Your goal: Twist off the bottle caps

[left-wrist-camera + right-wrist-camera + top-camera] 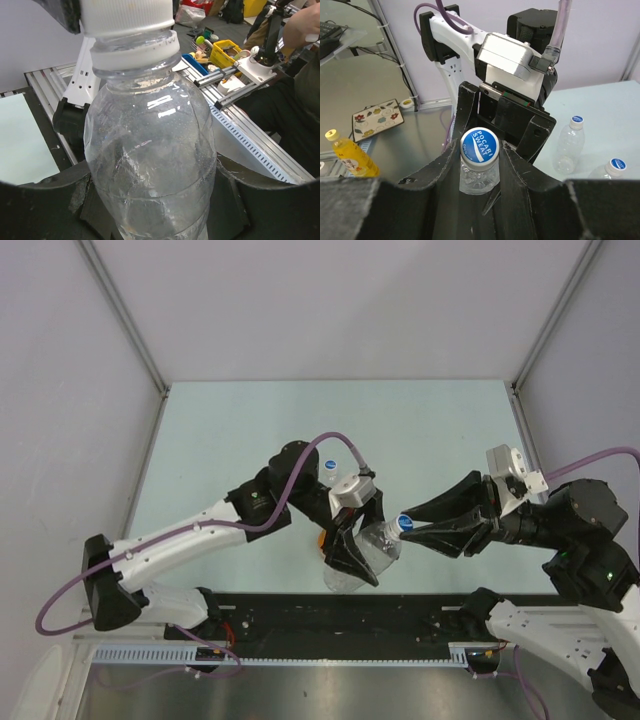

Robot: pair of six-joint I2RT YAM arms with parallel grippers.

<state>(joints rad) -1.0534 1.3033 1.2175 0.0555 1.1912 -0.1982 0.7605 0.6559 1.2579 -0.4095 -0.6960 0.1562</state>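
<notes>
My right hand [406, 525] is clamped on the blue cap [479, 145], whose white lettering reads POCARI SWEAT. My left hand [355, 565] grips the same clear bottle [150, 165] round its body, low centre in the top view. At lower right of the right wrist view, another bottle [568, 145] and a further bottle [612, 169] stand on the bench [220, 440], their cap marks too small to read.
</notes>
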